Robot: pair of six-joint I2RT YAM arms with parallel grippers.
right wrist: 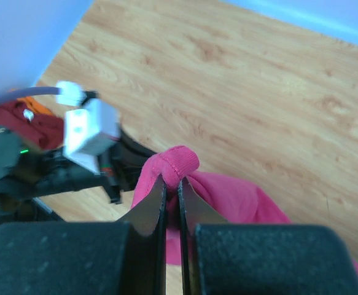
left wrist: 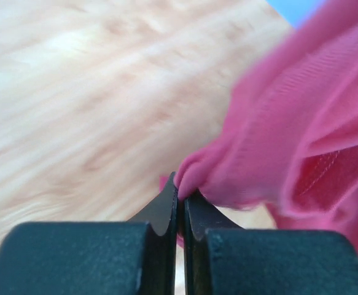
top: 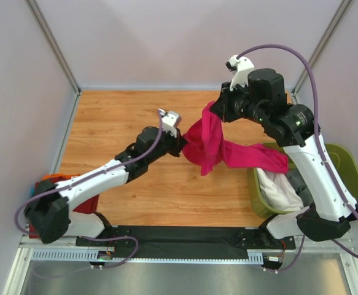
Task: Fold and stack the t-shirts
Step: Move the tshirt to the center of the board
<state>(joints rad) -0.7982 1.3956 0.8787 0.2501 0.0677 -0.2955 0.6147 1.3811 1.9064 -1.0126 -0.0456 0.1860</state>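
A magenta-pink t-shirt [top: 212, 144] hangs bunched above the wooden table, held at two places. My left gripper [top: 182, 143] is shut on a small fold at its left edge; in the left wrist view the jaws [left wrist: 180, 193] pinch the pink cloth [left wrist: 277, 141]. My right gripper [top: 214, 108] holds it higher up, shut on a stitched hem [right wrist: 177, 163], jaws [right wrist: 172, 184] tight. The shirt's tail trails right onto the bin's rim. A darker red t-shirt [top: 83, 206] lies by the left arm's base. A white t-shirt [top: 277, 187] sits in the bin.
An olive-green plastic bin [top: 347, 166] stands at the right beside the right arm. Something orange [top: 56, 178] lies next to the red shirt at the table's left edge. Grey walls close in the table [top: 117, 110] at the back and sides.
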